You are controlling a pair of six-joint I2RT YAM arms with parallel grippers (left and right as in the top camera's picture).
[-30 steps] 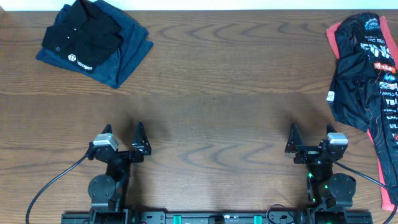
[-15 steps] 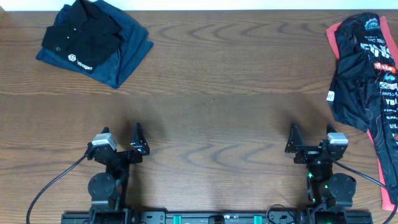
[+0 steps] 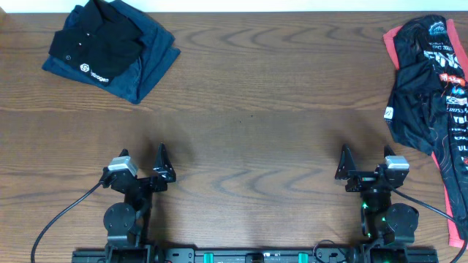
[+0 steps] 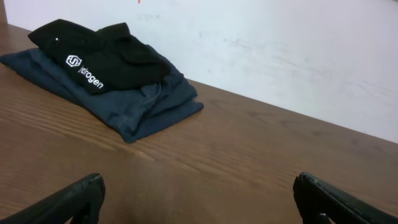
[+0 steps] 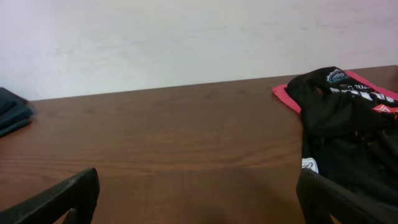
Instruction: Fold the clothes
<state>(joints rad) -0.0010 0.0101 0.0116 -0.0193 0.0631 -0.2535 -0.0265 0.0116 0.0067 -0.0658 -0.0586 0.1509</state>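
Two robot arms sit at the near edge of a brown wooden tabletop (image 3: 248, 95), seen from above. The left hand (image 3: 143, 150) and the right hand (image 3: 365, 151) both point toward the far edge. Each has its fingers spread wide apart, holding nothing and touching no cloth. Both are well apart from the clothes.

At the far left corner lies a folded black shirt (image 3: 93, 42), with a small white logo and white lettering facing up. It rests on a folded blue garment (image 3: 150, 58), which sticks out beneath it on the right and near sides. The left wrist camera shows this pair as a neat stack at upper left. A pale wall (image 4: 280, 50) stands behind the tabletop's far edge. That hand's black fingertips (image 4: 74, 199) sit in the bottom corners of the view, wide apart.

Along the right edge lies a coral-trimmed garment (image 3: 420, 88), black, unfolded and rumpled. It runs from the far right corner down toward the near edge. White lettering covers its right part, and a small white tag shows at its left edge. The right wrist camera shows it bunched at the right, with the coral trim at its far end. A sliver of the blue garment shows at the far left.
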